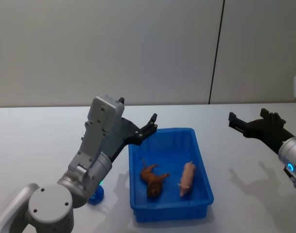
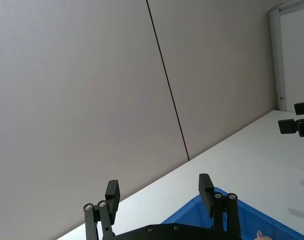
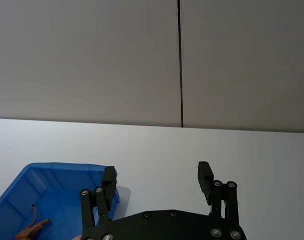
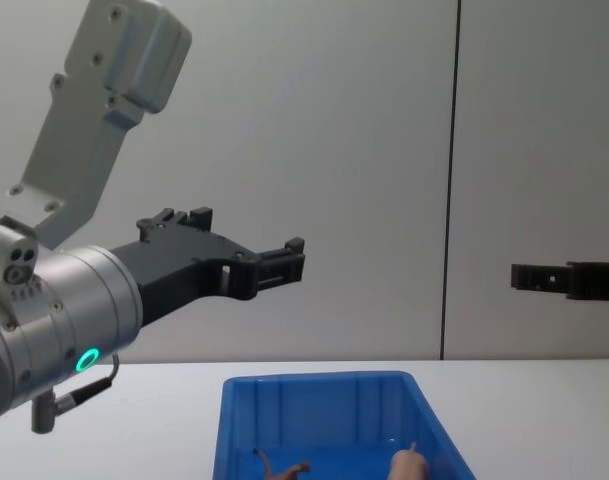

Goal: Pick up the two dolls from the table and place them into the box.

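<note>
**A:** Head view first: where do the 2 dolls sit, told from the grippers?

**B:** Both lie inside the blue box (image 1: 204, 171). The brown lion (image 1: 152, 178) is on the box floor, below the left gripper (image 2: 159, 186) and nearer the robot than its tips. The pink doll (image 1: 187, 178) lies just beside the lion, on the side toward the right gripper (image 3: 156, 171). The 2 dolls are close together but apart.

**A:** What are the grippers doing?

**B:** The left gripper hangs in the air over the box's far left corner. Its 2 fingers are spread wide with nothing between them. The right gripper is also raised, well apart from the box on its right side, and points back toward it. Its fingers are spread wide too and hold nothing.

**A:** Is any doll on the table (image 1: 41, 145)?

**B:** No. The white tabletop around both grippers carries no toy.

**A:** So how far along is the task?

**B:** I judge it done, or all but done. Both dolls are in the box and neither gripper is carrying anything. There is no doll left to fetch. At most the arms need to draw away from the box and settle.
</note>
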`<state>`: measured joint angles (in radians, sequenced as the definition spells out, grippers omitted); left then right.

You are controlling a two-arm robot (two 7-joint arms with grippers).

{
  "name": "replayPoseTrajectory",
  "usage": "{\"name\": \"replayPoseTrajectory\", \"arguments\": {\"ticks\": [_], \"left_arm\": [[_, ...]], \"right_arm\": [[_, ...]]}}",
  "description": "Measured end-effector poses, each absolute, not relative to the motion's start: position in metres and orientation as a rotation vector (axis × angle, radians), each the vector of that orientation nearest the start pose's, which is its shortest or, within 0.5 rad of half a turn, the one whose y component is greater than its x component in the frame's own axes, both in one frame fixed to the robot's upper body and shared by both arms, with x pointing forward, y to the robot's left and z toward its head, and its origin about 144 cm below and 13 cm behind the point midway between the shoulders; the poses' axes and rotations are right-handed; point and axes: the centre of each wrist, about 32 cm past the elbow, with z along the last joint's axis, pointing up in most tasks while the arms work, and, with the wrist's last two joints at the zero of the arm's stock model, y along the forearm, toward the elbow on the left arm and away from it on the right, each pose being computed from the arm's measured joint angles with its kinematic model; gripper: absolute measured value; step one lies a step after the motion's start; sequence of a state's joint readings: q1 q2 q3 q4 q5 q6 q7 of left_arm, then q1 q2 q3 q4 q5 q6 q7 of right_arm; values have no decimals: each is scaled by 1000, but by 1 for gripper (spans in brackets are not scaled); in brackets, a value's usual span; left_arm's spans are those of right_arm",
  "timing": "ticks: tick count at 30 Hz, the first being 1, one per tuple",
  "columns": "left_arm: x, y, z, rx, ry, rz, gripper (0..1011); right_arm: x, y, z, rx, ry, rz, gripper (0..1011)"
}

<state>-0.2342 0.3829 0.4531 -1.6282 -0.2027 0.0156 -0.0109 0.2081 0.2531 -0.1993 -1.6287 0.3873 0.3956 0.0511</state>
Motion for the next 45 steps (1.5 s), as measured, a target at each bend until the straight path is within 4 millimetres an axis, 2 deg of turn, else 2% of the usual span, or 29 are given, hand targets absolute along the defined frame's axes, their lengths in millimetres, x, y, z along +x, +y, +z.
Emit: {"name": "replayPoseTrajectory", "arguments": {"ticks": [8,15,24,35,45], "left_arm": [[484,202,1205,74,-235,1137,1003],[467,210,1204,109,-183,1180,1003],[425,225,1200,195,-85,1246,1003],[390,233,1195,311,38,1280,1003],[381,236,1190,389,117,1308,1003]], "right_arm": [[505,-236,1222,-87,198,-1288,1001],[504,-237,1222,-87,195,-1295,1001],[504,-237,1222,-87,192,-1301,1001],[504,-238,1222,-87,191,-1303,1001],[504,-238,1222,-87,191,-1304,1001]]}}
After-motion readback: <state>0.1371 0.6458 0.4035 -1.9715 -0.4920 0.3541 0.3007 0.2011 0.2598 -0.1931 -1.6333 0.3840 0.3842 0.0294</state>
